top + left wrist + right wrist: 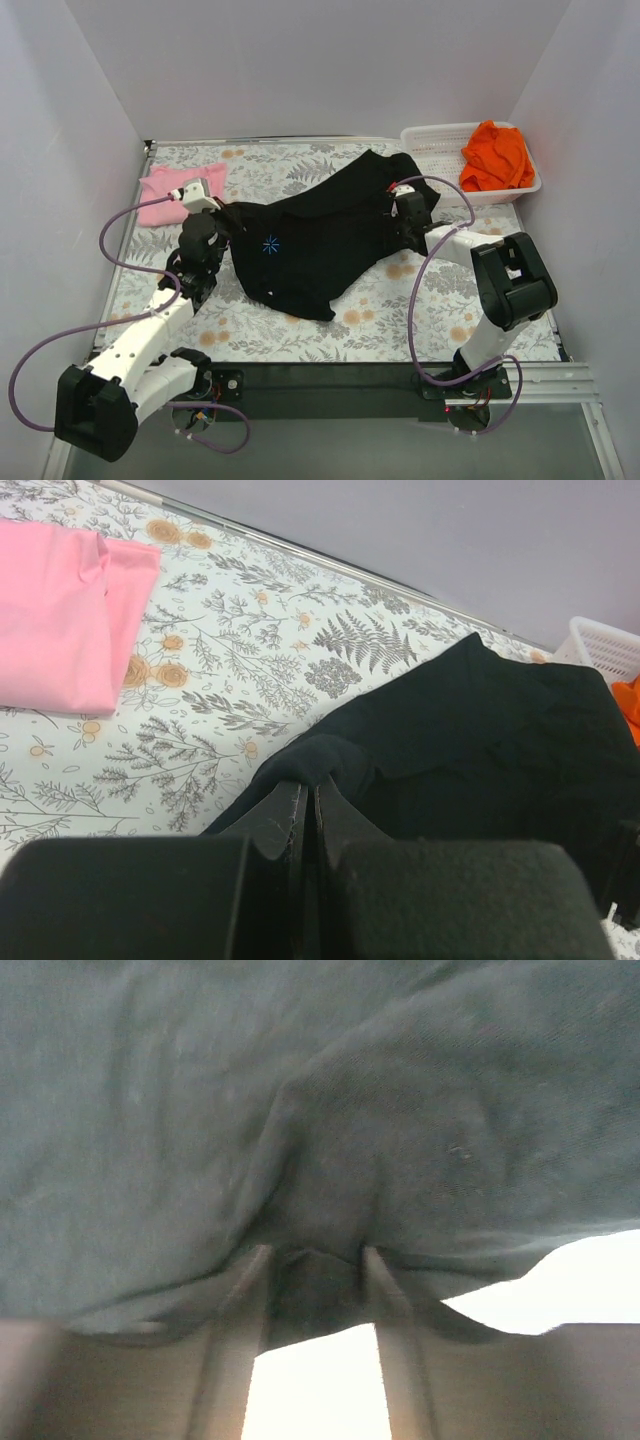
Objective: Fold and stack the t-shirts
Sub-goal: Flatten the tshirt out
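Left gripper [307,786] first: my two fingers there are pressed together on a small raised fold at the edge of the black tee [480,740], and my wrist camera shows the cloth bunched right at the tips. From above, that pinch sits at the shirt's left end, near the pink tee [170,192], which lies flat by itself in the far left corner of the flowered table [400,310] and does not touch the black one. My right gripper [315,1253] is at the shirt's other end, toward the far right. Its camera sees little but dark cloth draped over it, with a tuck of fabric wedged between the two fingers [385,1310], which stand somewhat apart. I believe they are still closing on that tuck, though the cloth hides the tips. Between my two grippers the black tee lies spread at a slant across the middle of the table, rumpled, its lower part sagging toward my bases. Its little blue starburst [271,244] faces up, closer to my left side. The orange tee [497,156] lies heaped in the white basket [435,150] at the far right corner, just beyond the black tee's far end.
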`<act>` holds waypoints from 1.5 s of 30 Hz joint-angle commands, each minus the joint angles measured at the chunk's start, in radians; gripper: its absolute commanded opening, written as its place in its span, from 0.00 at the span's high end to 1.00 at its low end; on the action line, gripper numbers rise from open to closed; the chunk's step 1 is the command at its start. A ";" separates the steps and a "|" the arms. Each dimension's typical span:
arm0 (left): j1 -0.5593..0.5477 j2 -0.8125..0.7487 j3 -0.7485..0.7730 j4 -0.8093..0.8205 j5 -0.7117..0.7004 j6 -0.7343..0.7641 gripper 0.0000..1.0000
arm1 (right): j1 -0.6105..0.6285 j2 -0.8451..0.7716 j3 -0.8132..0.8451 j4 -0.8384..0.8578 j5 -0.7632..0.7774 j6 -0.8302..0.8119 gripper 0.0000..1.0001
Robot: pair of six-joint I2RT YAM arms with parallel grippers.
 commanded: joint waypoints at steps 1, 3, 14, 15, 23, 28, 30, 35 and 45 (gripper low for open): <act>0.029 0.017 0.003 0.037 0.011 0.009 1.00 | -0.002 -0.042 -0.032 0.016 -0.071 0.006 0.68; 0.060 0.021 -0.002 0.043 0.031 0.004 1.00 | -0.002 -0.042 -0.051 0.016 -0.092 0.009 0.82; 0.227 0.121 0.009 0.104 0.148 -0.022 1.00 | 0.030 -0.192 -0.140 -0.025 -0.102 0.044 0.99; 0.242 0.130 0.012 0.106 0.155 -0.023 1.00 | 0.058 -0.210 -0.144 -0.027 -0.083 0.047 0.99; 0.434 0.236 0.038 0.155 0.272 -0.062 1.00 | 0.226 -0.440 -0.277 -0.176 0.027 0.142 0.99; 0.476 0.325 0.061 0.200 0.353 -0.066 1.00 | 0.427 -0.531 -0.273 -0.275 0.106 0.242 0.99; 0.490 0.369 0.077 0.204 0.387 -0.057 1.00 | 0.473 -0.536 -0.259 -0.291 0.096 0.256 0.99; 0.500 0.432 0.107 0.189 0.375 -0.037 1.00 | 0.486 -0.550 -0.189 -0.295 0.177 0.208 0.48; 0.499 0.287 0.042 0.164 0.234 -0.058 0.11 | 0.314 -0.294 0.092 -0.174 0.179 0.073 0.29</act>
